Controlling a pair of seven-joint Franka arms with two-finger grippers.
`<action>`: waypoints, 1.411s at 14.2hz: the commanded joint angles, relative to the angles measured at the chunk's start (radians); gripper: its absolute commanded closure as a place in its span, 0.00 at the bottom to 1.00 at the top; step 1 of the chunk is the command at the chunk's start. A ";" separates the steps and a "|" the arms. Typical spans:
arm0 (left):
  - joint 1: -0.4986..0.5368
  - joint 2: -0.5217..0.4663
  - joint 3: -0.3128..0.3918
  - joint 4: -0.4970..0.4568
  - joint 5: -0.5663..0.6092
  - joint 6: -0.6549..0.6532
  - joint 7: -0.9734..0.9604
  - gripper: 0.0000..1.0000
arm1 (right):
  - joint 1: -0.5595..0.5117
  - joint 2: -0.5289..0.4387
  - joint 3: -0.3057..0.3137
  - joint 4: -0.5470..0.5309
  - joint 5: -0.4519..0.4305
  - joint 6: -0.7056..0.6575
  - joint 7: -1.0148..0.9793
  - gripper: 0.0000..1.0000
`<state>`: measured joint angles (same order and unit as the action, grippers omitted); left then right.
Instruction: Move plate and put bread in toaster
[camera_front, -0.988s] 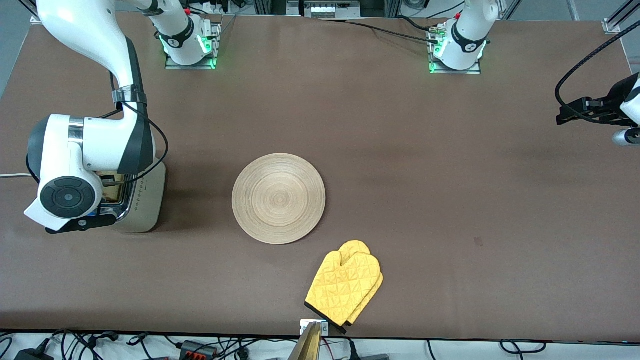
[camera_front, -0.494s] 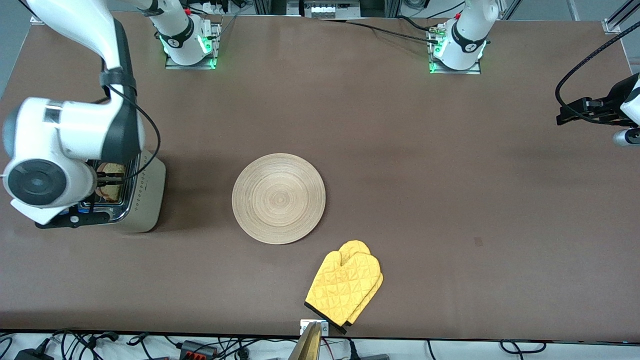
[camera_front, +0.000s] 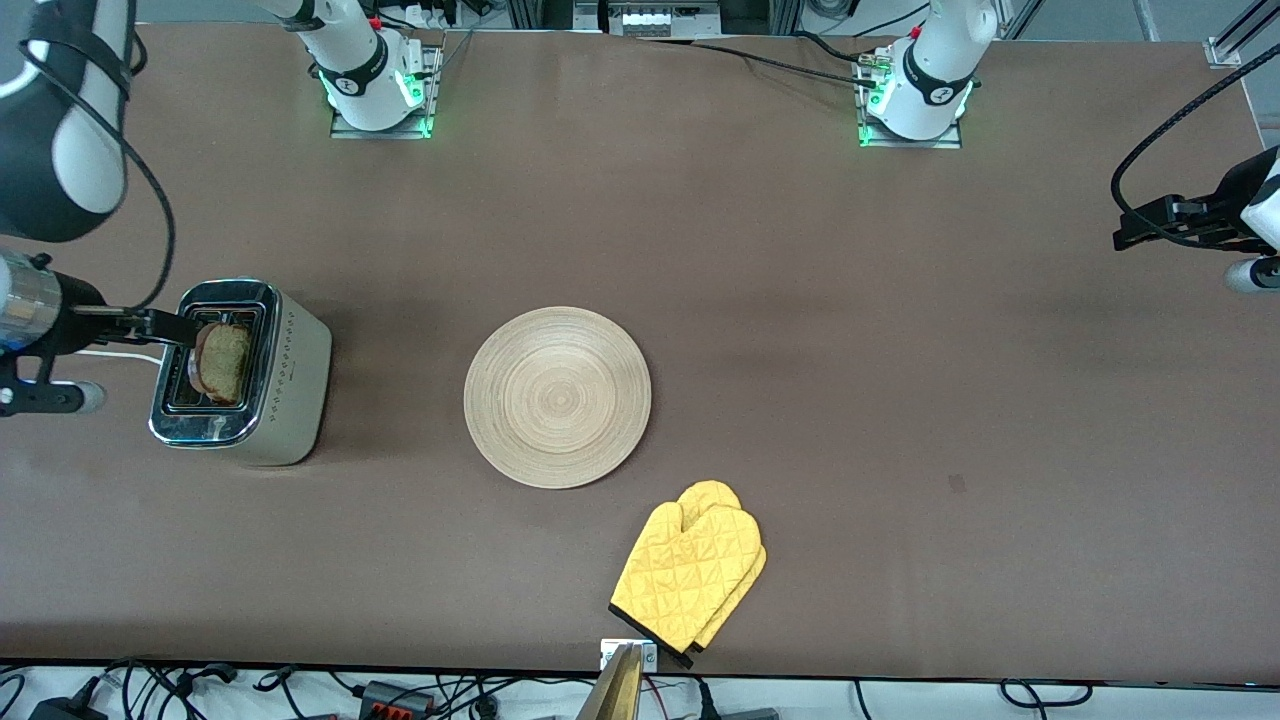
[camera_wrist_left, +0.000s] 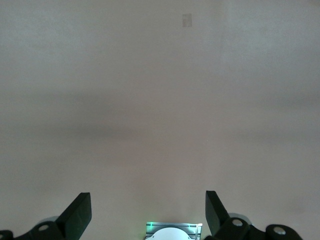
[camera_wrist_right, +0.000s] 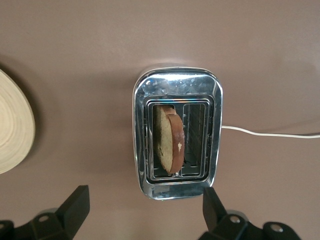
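The toaster (camera_front: 290, 385) stands at the right arm's end of the table. The bread (camera_front: 222, 362) stands tilted in its slot on the plate's side, top sticking out. The wooden plate (camera_front: 557, 396) lies bare at mid-table. My right gripper (camera_front: 180, 328) is open and empty, high over the toaster. In the right wrist view the toaster (camera_wrist_right: 175, 82), the bread (camera_wrist_right: 167, 137) and the plate's edge (camera_wrist_right: 12, 130) show below my right gripper (camera_wrist_right: 144, 207). My left gripper (camera_front: 1120, 235) is open and empty, waiting over bare table at the left arm's end, as the left wrist view (camera_wrist_left: 147, 212) shows.
A yellow oven mitt (camera_front: 690, 575) lies near the table's front edge, nearer the camera than the plate. The toaster's white cord (camera_wrist_right: 270, 134) runs off toward the table's end. The arm bases (camera_front: 378, 90) (camera_front: 915, 100) stand along the table's edge.
My right gripper has let go of the bread and risen off the toaster toward the table's end. The bread now stands uncovered in the slot. The left arm has not moved.
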<state>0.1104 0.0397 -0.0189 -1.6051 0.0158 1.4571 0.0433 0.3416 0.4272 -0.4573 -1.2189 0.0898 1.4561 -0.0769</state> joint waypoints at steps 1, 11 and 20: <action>-0.008 0.006 0.011 0.017 -0.005 -0.015 0.017 0.00 | 0.004 -0.008 0.016 0.011 0.019 0.010 0.002 0.00; -0.008 0.006 0.013 0.016 -0.005 -0.015 0.017 0.00 | -0.332 -0.109 0.369 -0.026 0.012 0.090 0.086 0.00; -0.009 0.006 0.017 0.016 -0.005 -0.017 0.018 0.00 | -0.394 -0.333 0.444 -0.342 -0.073 0.156 0.083 0.00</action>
<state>0.1105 0.0409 -0.0134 -1.6052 0.0158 1.4570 0.0434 -0.0365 0.2455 -0.0322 -1.3508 0.0290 1.5531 -0.0095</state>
